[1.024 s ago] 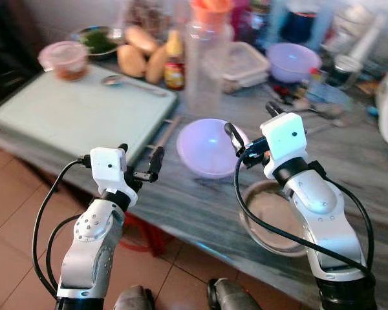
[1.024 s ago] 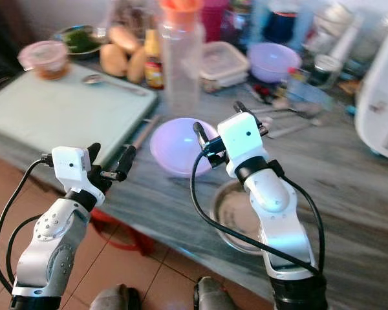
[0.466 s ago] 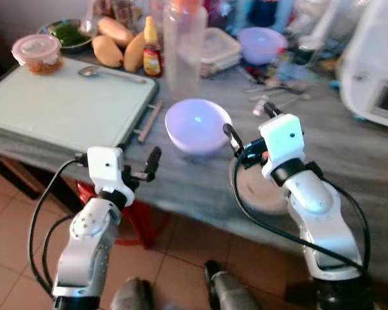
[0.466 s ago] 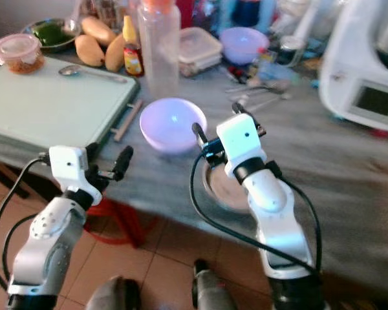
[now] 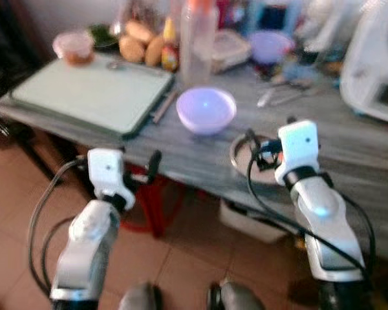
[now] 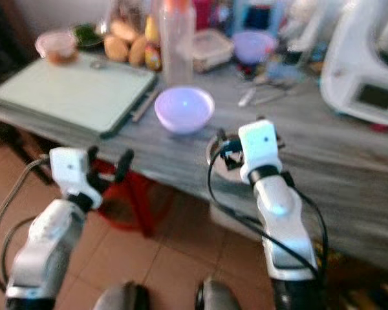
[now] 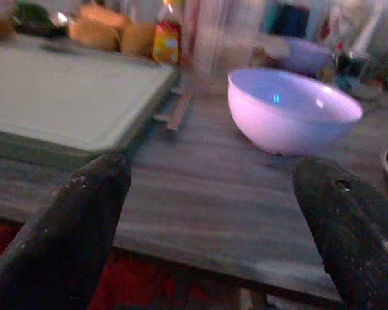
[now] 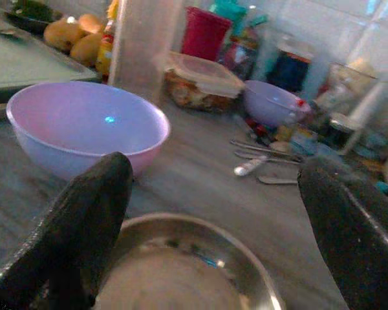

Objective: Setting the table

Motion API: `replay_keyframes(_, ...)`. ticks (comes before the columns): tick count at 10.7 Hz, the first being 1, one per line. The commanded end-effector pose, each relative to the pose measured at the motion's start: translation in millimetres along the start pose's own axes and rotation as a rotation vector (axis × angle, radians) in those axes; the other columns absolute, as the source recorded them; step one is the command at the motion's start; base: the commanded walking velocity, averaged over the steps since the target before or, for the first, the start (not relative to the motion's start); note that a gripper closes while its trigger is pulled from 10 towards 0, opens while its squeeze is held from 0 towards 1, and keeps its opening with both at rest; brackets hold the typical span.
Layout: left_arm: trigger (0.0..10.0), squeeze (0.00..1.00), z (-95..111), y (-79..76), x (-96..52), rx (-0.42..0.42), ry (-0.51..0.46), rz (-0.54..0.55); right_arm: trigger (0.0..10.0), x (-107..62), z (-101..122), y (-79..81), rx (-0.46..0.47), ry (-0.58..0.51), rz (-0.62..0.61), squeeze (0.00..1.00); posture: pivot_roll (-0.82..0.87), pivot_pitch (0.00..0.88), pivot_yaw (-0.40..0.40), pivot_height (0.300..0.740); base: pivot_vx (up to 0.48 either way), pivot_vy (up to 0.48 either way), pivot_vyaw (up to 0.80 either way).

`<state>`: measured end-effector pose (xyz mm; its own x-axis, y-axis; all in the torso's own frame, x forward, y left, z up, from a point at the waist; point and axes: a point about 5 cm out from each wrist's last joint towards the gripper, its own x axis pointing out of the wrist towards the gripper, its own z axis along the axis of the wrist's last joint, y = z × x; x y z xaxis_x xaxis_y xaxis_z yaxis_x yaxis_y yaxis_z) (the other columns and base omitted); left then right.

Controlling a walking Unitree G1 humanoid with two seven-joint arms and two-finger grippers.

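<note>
The right hand [image 5: 258, 147] hangs just above the near edge of the grey tabletop [image 5: 349, 155] with its two black fingers spread wide and nothing between them. Directly under and just beyond it sits a shallow metal bowl [image 8: 181, 271], close to the tabletop's near edge. A pale purple bowl [image 5: 206, 110] stands a little farther in and to the left of the metal one, near it but apart.

The left hand [image 5: 152, 165] is held off the tabletop, in front of its near edge and over the tiled floor [image 5: 194, 258], its fingers [image 7: 77, 219] also spread open and empty. From its wrist camera the purple bowl lies ahead and to the right, well apart from the fingertips.

A pale green cutting board [image 5: 94, 93] covers the left part of the tabletop, and a tall clear bottle [image 5: 197, 39] stands beyond the purple bowl. A white appliance [image 6: 368, 64] sits at the far right
</note>
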<state>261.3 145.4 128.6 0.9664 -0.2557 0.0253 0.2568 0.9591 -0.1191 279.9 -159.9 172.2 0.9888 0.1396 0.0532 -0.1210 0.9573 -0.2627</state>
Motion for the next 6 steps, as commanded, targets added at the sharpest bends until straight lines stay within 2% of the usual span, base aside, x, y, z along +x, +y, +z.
replay_keyframes(1, 10.0, 0.00, 2, -1.1, -1.1, 0.000, -0.005, -0.009, 10.0, 3.0, -5, -9.0, 0.023, 0.043, -0.041, 0.00, -0.05, 0.116, 0.003, 0.740, 0.000, 0.000, 0.00)
replay_keyframes(2, 10.0, 0.00, 4, -1.2, -1.4, 0.003, -0.008, -0.012, 10.0, 5.7, -10, -16.0, 0.092, 0.089, -0.082, 0.00, -0.05, 0.126, 0.003, 0.740, 0.000, 0.000, 0.00)
replay_keyframes(3, 10.0, 0.00, 3, -2.2, -2.6, 0.002, -0.005, -0.014, 10.0, 6.7, -15, -17.6, 0.107, 0.117, -0.097, 0.00, -0.05, 0.137, 0.001, 0.740, 0.000, 0.000, 0.00)
replay_keyframes(4, 10.0, 0.00, 1, -5.2, -5.9, 0.002, 0.005, -0.023, 10.0, 7.5, -19, -17.8, 0.079, 0.144, -0.089, 0.00, -0.05, 0.152, 0.001, 0.740, 0.000, 0.000, 0.00)
replay_keyframes(6, 10.0, 0.00, 0, -8.0, -9.1, 0.002, 0.016, -0.032, 10.0, 12.5, -26, -14.7, 0.086, 0.196, -0.050, 0.00, -0.05, 0.170, 0.000, 0.740, 0.000, 0.000, 0.00)
